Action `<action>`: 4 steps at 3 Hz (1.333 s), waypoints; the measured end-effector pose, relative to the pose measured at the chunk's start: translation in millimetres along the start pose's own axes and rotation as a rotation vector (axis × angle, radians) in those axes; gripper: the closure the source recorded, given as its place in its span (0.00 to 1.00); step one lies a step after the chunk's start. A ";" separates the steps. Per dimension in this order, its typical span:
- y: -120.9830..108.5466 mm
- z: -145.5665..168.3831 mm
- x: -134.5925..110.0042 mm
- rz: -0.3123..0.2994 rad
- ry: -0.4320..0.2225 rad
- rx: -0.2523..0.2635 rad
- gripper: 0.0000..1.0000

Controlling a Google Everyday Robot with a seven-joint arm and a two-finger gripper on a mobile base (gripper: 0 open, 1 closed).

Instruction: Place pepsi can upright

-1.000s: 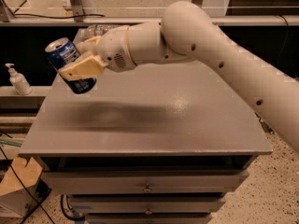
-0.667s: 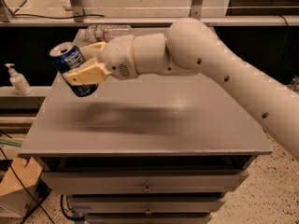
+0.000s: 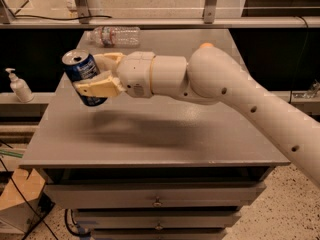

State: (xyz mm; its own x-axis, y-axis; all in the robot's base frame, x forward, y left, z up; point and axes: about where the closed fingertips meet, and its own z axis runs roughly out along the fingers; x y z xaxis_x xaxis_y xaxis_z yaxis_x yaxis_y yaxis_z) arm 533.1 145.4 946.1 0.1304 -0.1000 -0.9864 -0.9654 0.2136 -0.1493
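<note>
The pepsi can (image 3: 85, 76) is blue with white lettering and a silver top. It is held in the air above the left part of the grey table (image 3: 165, 134), tilted slightly with its top up and to the left. My gripper (image 3: 102, 74) is opening around the can, one cream finger in front of it and one behind. The white arm reaches in from the right across the table.
A clear plastic water bottle (image 3: 114, 35) lies on its side at the table's far edge. An orange object (image 3: 205, 46) shows just behind the arm. A pump dispenser (image 3: 19, 86) stands on a ledge to the left. Drawers (image 3: 157, 199) sit below the tabletop.
The arm has moved a little to the right with the can, and the can now stands closer to upright than a second ago.
</note>
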 end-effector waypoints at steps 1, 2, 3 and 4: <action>1.1 -4.9 3.9 0.005 -0.018 0.035 0.59; 3.6 -6.1 10.2 0.022 -0.040 0.057 0.35; 6.3 -5.9 15.5 0.037 -0.056 0.075 0.13; 11.0 -4.5 20.8 0.065 -0.074 0.077 0.00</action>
State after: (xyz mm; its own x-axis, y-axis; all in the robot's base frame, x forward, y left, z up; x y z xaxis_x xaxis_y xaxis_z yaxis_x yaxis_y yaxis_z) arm 524.2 141.3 924.3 0.0869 -0.0124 -0.9961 -0.9526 0.2917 -0.0868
